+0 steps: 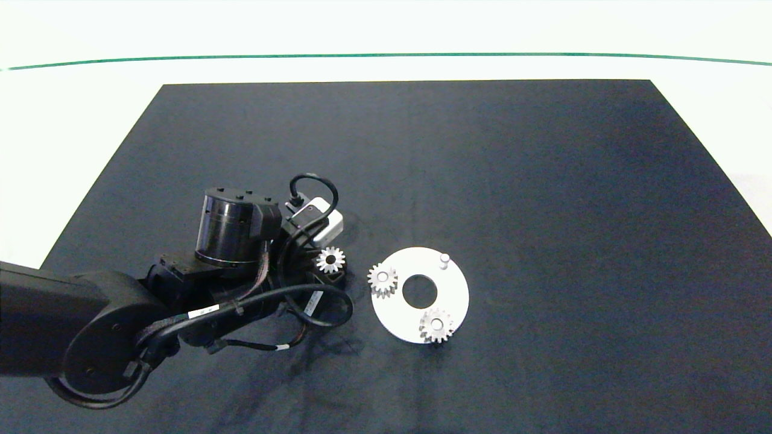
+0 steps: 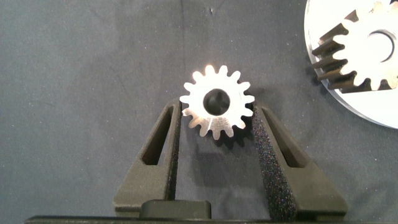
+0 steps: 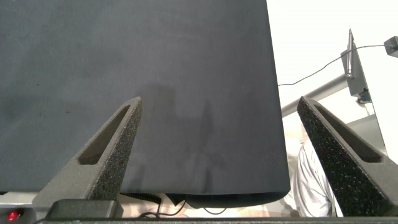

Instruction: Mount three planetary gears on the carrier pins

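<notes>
The left gripper [image 2: 216, 127] is seen closed on one planetary gear [image 2: 217, 101], its two foam-padded grey fingers [image 2: 264, 146] pressed against the pointed teeth on either side. Three silvery metal spur gears are counted in all, each with a round centre hole. The held gear [image 1: 330, 260] is kept above the dark mat [image 1: 543, 181], just beside the white disc [image 1: 449, 289] and apart from it.

The other two gears are already seated on the flat, smooth disc: one [image 1: 382, 279] at the rim nearest the gripper, the other [image 1: 436, 325] at the rim farther round. One carrier pin [image 1: 444, 260], a short white cylinder, stands bare on the disc's side away from the gripper, beyond the large centre hole [image 1: 419, 290].

Open matte cloth is left around the disc on every side, and the mat's edges lie well away.

The right gripper [image 3: 224, 149] is held wide open with nothing between its fingers, over the mat's edge, outside the head view.
</notes>
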Tool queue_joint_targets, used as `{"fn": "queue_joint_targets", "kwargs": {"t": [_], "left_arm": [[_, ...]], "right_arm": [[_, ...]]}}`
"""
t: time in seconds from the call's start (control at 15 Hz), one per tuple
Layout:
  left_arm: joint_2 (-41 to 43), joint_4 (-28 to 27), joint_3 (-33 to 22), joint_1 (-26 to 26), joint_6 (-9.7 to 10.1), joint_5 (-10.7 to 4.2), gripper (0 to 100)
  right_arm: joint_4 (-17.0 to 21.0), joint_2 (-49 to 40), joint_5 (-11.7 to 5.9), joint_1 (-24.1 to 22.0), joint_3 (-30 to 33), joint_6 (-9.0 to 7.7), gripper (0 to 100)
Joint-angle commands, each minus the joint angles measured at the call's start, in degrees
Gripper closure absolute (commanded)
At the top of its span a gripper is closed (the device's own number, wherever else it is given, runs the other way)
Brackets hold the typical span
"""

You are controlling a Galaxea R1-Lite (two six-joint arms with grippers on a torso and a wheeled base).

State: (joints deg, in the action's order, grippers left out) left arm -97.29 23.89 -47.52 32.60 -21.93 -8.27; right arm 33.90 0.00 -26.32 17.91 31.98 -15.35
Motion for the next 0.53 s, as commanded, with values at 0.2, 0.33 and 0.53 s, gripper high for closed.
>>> {"fn": "queue_joint_targets", "kwargs": {"t": [0.2,0.33,0.53], "left_arm": [[0.1,0.2,0.3,-0.1,-0.13,-0.08,71],[0.2,0.2,0.1,0.0,-0.13,-0.08,76],[0.2,0.2,0.1,0.0,-0.22,-0.08,82]], "right_arm": [[0.2,0.0,-0.14,0.0,0.0,-0.12,0],[0.2,0.0,-0.14,0.0,0.3,-0.12,0],[0.2,0.0,-0.14,0.0,0.3,-0.12,0]]}}
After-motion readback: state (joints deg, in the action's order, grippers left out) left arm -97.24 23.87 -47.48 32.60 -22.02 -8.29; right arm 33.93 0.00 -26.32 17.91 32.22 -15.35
